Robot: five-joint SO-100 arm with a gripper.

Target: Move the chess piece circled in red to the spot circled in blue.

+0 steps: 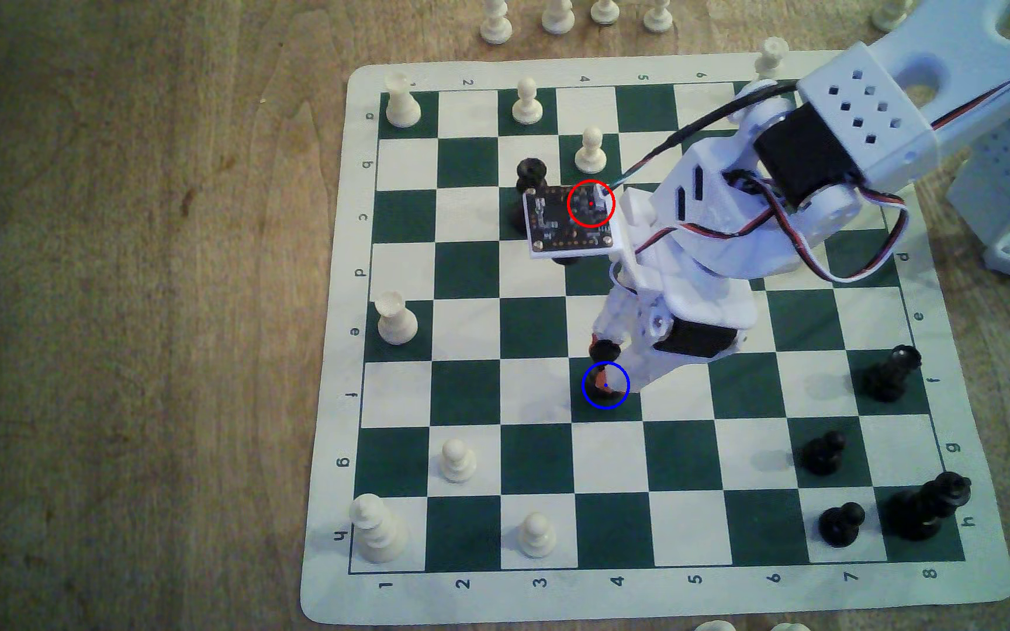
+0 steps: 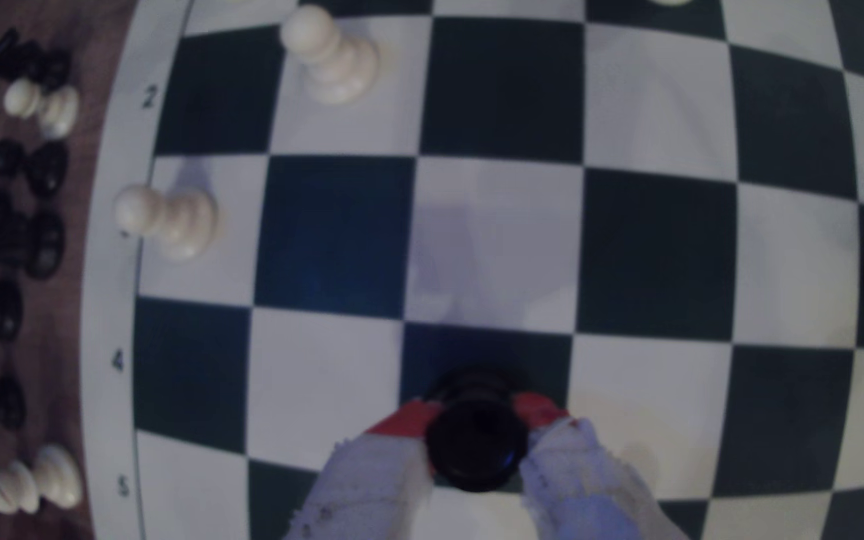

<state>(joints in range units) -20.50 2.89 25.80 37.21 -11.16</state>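
Glossy black chess piece [image 2: 474, 446], 1 item, clamped between the red-tipped jaws of the gripper [image 1: 606, 370], which are closed narrowly on its waist; held upright over the spot [image 1: 606, 385], the blue-ringed dark green square, likely for setting down; whether its base touches the board [image 1: 466, 388] cannot be told. Board lies on wooden bench [image 1: 126, 303]. Containers: 0.

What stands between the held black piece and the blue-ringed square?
Nothing visible does. The gripper is shut on the chess piece, right over the spot, a dark green square with no other piece on it.
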